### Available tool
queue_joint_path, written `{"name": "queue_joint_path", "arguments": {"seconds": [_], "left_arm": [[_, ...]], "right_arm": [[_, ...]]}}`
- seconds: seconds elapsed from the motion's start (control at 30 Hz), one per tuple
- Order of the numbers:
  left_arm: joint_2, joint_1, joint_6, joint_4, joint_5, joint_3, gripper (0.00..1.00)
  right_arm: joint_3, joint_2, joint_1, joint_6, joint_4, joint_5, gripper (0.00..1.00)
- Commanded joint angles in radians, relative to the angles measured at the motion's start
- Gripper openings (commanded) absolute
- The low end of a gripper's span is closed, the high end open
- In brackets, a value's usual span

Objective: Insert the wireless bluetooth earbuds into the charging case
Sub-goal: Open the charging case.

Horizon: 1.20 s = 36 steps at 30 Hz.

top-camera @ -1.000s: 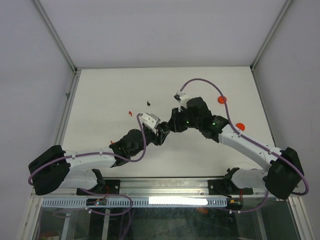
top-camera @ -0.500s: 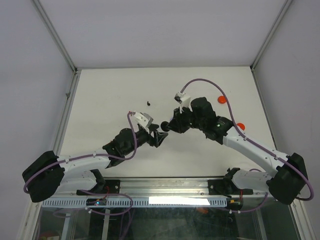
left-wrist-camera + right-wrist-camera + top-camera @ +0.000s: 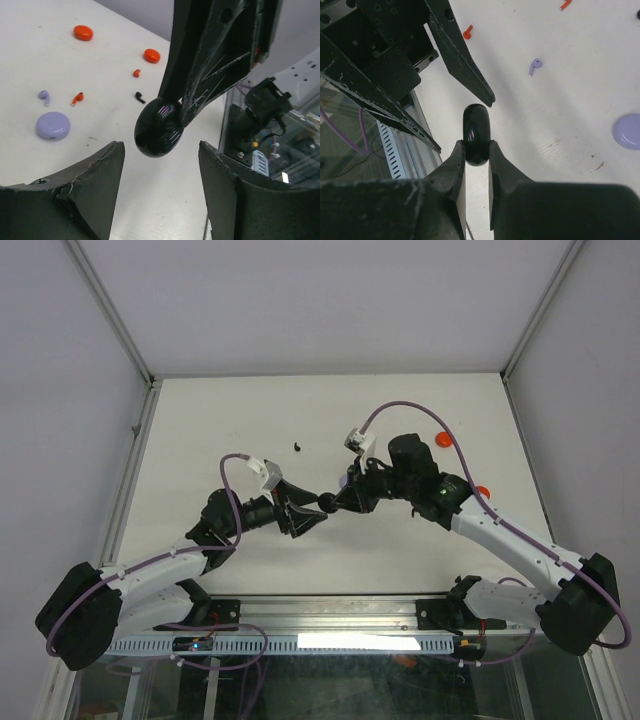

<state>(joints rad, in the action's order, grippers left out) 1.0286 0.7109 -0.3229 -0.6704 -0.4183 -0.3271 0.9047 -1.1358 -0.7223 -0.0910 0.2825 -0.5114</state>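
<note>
From above, a black charging case (image 3: 327,503) is held off the surface (image 3: 200,430) in the right claw (image 3: 333,503), directly ahead of the left claw (image 3: 305,515). One black earbud (image 3: 298,447) lies well beyond both.

At the left wrist, the left claw is spread, the pinched case just past its gap; earbuds (image 3: 76,98) lie beyond, leftward.

At the right wrist, the case is pinched edge-on, its long axis along the fingers.

White bench (image 3: 200,430) underneath, and scattered across it: two orange discs (image 3: 83,33), a lavender disc (image 3: 52,125), then tiny earbuds — lavender (image 3: 44,96), red (image 3: 77,98), black (image 3: 140,97), another red (image 3: 136,73).
</note>
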Motion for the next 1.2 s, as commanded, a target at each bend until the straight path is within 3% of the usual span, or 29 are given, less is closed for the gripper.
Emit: {"name": "queue_joint_path", "arguments": {"seconds": [0.0,0.23,0.83,1.1,1.17], "left_arm": [[0.018,-0.047,-0.073,-0.163,-0.209,-0.002,0.61],[0.063,-0.072,-0.082,-0.175,-0.314,-0.028,0.53],[0.153,-0.074,-0.160,-0.341,-0.422,-0.035,0.37],[0.151,-0.074,-0.173,-0.395,-0.431,-0.019,0.10],[0.140,-0.073,-0.158,-0.400,-0.432,-0.010,0.01]], "right_arm": [[0.015,0.037,0.004,0.065,-0.023,-0.097,0.00],[0.016,0.036,0.004,0.091,-0.023,-0.161,0.00],[0.020,0.008,0.004,0.121,-0.020,-0.260,0.00],[0.018,0.008,0.004,0.128,-0.020,-0.279,0.00],[0.016,0.013,0.004,0.128,-0.023,-0.277,0.09]]}}
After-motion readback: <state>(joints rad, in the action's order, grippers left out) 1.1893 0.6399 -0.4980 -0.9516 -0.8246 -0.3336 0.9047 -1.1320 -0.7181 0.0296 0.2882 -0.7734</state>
